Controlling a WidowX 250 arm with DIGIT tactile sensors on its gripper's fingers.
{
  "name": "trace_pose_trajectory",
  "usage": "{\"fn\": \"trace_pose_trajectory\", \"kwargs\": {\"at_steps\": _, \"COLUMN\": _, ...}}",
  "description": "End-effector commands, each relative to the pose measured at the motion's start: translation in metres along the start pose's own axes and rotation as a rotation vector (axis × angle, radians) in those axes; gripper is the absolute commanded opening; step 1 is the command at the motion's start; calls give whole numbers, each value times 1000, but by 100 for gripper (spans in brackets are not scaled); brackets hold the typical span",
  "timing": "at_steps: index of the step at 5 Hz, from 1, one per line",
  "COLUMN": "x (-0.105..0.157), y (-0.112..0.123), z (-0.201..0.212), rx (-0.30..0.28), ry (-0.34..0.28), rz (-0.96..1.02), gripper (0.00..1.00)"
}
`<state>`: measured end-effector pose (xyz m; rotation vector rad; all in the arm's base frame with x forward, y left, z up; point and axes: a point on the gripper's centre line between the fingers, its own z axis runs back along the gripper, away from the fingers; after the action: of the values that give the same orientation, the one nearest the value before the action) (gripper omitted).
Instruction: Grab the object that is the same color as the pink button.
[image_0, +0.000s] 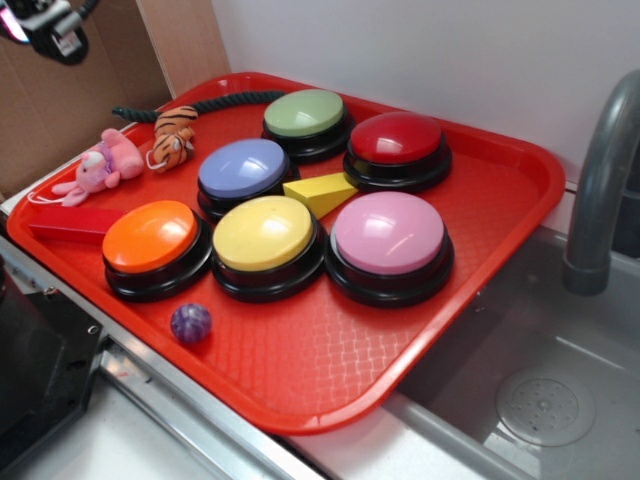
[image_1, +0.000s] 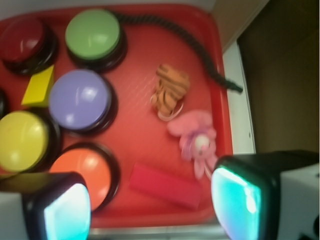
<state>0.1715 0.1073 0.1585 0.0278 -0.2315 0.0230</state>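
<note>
Red tray (image_0: 520, 190) is holding the pink button (image_0: 388, 234) and pink plush (image_1: 196, 140), lying lengthwise along the edge; end effector (image_1: 150, 205) is hanging open.

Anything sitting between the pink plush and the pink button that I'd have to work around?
Yes. In the exterior view the lavender-blue button and the yellow wedge lie between the pink plush and the pink button; the tiger plush sits beside the pink plush.

You have the small pink plush toy (image_0: 100, 167) lying on its side at the tray's far left rim, lighter pink limbs splayed, thin cord trailing; the pink button (image_0: 389, 245), glossy dome on black base, sits upright well apart
</note>
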Motion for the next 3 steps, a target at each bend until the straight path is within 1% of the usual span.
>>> {"fn": "trace_pose_trajectory", "kwargs": {"at_steps": 1, "x": 8, "y": 30, "z": -35, "rx": 28, "ry": -50, "rz": -70, "gripper": 100}}
{"fn": "trace_pose_trajectory", "kwargs": {"at_steps": 2, "x": 8, "y": 33, "z": -75, "rx": 61, "ry": 24, "rz": -59, "gripper": 100}}
{"fn": "trace_pose_trajectory", "kwargs": {"at_steps": 3, "x": 4, "y": 38, "z": -99, "rx": 98, "ry": 16, "rz": -53, "gripper": 100}}
